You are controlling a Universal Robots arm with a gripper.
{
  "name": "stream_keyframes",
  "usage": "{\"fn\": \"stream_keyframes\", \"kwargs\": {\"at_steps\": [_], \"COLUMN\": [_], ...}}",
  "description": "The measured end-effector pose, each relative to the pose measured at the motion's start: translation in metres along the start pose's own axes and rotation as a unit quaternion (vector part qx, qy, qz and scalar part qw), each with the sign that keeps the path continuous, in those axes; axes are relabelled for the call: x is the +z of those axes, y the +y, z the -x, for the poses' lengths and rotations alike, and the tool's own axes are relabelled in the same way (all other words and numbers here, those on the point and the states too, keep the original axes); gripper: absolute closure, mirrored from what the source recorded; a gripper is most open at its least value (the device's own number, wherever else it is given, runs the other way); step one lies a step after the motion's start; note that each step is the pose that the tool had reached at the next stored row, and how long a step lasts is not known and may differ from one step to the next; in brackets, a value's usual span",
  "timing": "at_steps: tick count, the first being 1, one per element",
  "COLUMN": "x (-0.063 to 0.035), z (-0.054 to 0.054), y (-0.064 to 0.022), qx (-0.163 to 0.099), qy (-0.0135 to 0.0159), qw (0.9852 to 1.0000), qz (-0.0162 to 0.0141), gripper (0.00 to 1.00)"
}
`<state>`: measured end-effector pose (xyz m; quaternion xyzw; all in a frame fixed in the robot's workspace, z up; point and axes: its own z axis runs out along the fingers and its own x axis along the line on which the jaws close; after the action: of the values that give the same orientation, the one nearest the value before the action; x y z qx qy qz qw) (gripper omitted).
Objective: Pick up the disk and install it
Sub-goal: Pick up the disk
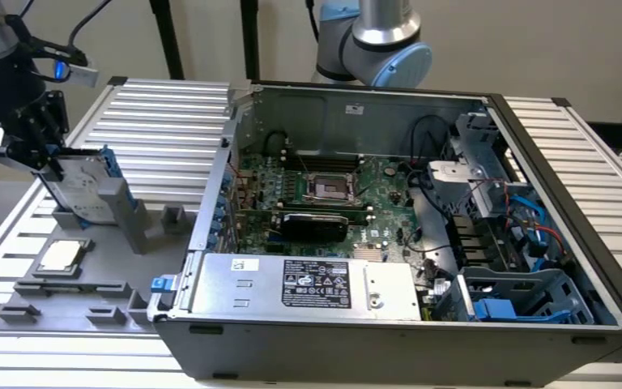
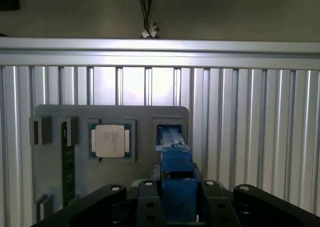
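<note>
The disk [image 1: 87,190], silver-grey with blue rails, stands on edge in a slot of the grey fixture tray [image 1: 74,304] at the exterior view's left, outside the computer case. My gripper [image 1: 57,162] comes down on its upper end from the left and is shut on it. In the wrist view the disk's blue rail [image 2: 176,162] runs from between my black fingers [image 2: 147,204] down into the tray's slot [image 2: 170,129]. Its lower end still looks seated in that slot.
The open computer case [image 1: 570,203] takes up the middle and right, with the motherboard [image 1: 333,190], a silver box with a black label [image 1: 311,284] and a blue drive cage [image 1: 517,304] at its near right corner. A square CPU chip [image 1: 61,255] [image 2: 110,141] lies on the tray.
</note>
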<state>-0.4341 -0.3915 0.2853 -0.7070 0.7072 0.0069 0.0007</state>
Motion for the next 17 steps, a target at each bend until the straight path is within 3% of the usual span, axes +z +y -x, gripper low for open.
{"fn": "stream_keyframes", "kwargs": {"at_steps": [17], "x": [-0.0025], "z": [-0.0002], "y": [0.0000], "qx": [0.000], "qy": [-0.0002], "qw": [1.0000], "qz": [-0.0002], "gripper": [0.67]}}
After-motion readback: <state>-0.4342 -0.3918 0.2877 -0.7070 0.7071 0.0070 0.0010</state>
